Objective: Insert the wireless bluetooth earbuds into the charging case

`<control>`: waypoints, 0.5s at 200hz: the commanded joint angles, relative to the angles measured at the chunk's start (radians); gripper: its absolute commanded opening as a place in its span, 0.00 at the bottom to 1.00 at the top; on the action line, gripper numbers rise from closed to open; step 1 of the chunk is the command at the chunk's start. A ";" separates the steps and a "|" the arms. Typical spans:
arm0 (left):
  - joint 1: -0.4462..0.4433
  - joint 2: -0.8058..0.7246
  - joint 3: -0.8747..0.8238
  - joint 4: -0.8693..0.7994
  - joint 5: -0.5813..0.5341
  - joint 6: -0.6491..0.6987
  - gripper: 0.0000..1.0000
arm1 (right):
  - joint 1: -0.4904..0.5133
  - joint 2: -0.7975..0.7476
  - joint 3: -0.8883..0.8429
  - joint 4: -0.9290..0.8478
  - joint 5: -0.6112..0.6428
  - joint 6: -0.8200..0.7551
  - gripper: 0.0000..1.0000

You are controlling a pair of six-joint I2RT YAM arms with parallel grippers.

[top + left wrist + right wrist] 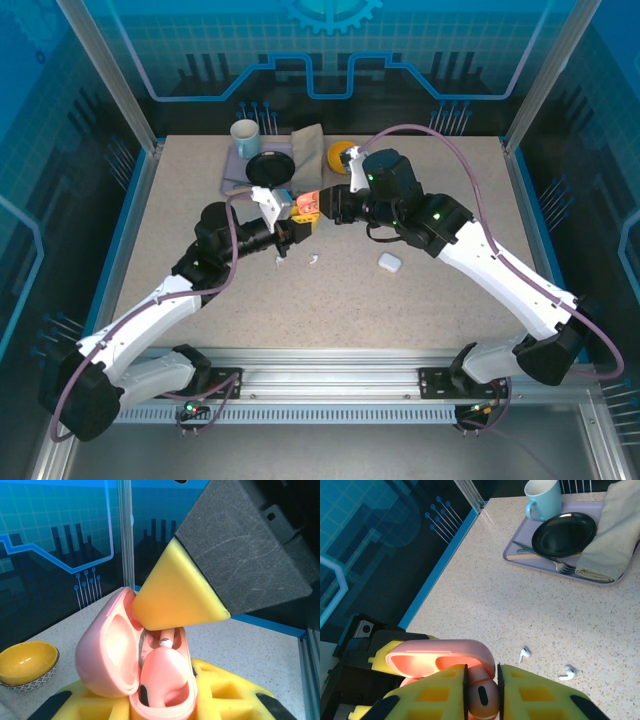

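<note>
My left gripper (160,706) is shut on an open salmon-pink charging case (107,652), holding it above the table. One pink earbud (167,677) sits in the case's near socket. Behind it the stem of a second (166,639) stands under the right gripper's yellow fingertip (175,600). My right gripper (481,672) is shut on a pink earbud (482,697) right at the case's open lid (440,652). Both grippers (298,228) (322,208) meet over the table's middle. Two white earbuds (524,653) (567,672) lie loose on the table. A white case (390,262) lies to the right.
A lilac tray (520,560) at the back holds a black plate (563,534), a fork, a folded cloth (612,535) and a light-blue mug (542,499). A yellow bowl (25,664) sits at the back beside it. Glass walls bound the table on three sides.
</note>
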 commanded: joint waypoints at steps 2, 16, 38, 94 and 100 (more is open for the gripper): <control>0.005 0.005 0.042 0.007 0.033 -0.013 0.00 | -0.016 -0.021 0.008 0.008 -0.013 -0.016 0.16; 0.006 0.008 0.044 0.004 0.032 -0.014 0.00 | -0.022 -0.027 0.013 0.004 -0.017 -0.023 0.12; 0.006 0.014 0.048 -0.001 0.031 -0.014 0.00 | -0.026 -0.038 0.013 0.001 -0.020 -0.036 0.09; 0.006 0.022 0.053 -0.014 0.034 -0.013 0.00 | -0.037 -0.073 0.022 -0.011 -0.019 -0.072 0.07; 0.005 0.022 0.053 -0.016 0.032 -0.011 0.00 | -0.038 -0.075 0.025 -0.017 -0.016 -0.079 0.06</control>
